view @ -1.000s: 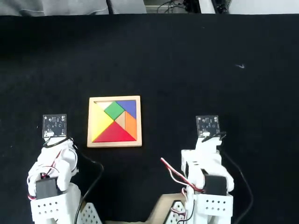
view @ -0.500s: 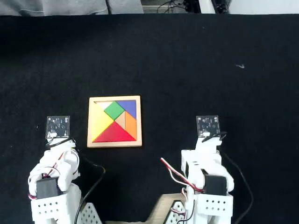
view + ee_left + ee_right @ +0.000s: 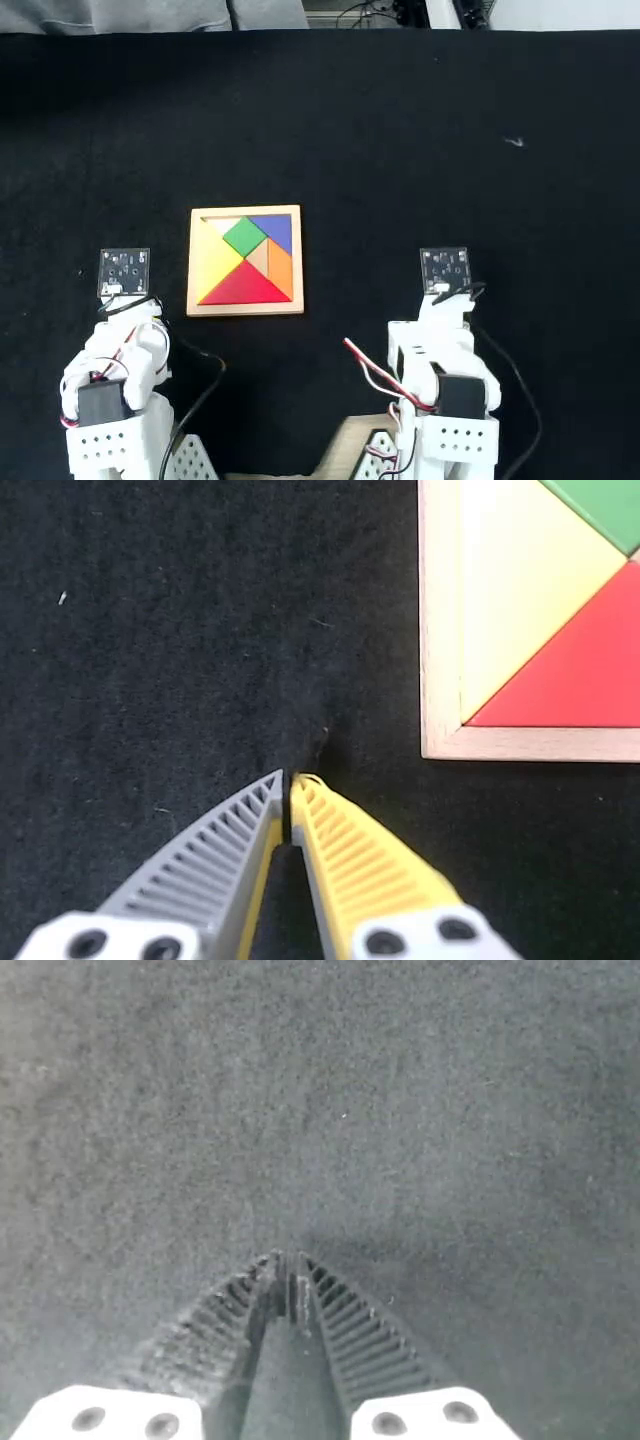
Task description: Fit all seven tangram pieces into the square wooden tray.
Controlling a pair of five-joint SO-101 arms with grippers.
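The square wooden tray (image 3: 194, 262) lies on the black table with several coloured tangram pieces packed flat inside: yellow (image 3: 213, 265), red (image 3: 245, 287), green (image 3: 244, 236), blue (image 3: 275, 230), orange (image 3: 282, 268) and two pale ones. In the left wrist view the tray's corner (image 3: 440, 742) shows with the yellow (image 3: 520, 590) and red (image 3: 585, 675) pieces. My left gripper (image 3: 288, 778) is shut and empty, resting beside that corner. My right gripper (image 3: 288, 1257) is shut over bare cloth. Both arms sit folded near the table's front, left (image 3: 112, 350) and right (image 3: 440, 345).
Black cloth covers the whole table (image 3: 420, 140). A small white speck (image 3: 514, 142) lies at the far right. Cables (image 3: 365, 375) trail beside the right arm's base.
The left arm drew slightly toward the front and the tray between the earliest frame and the one after it; since then nothing has moved.
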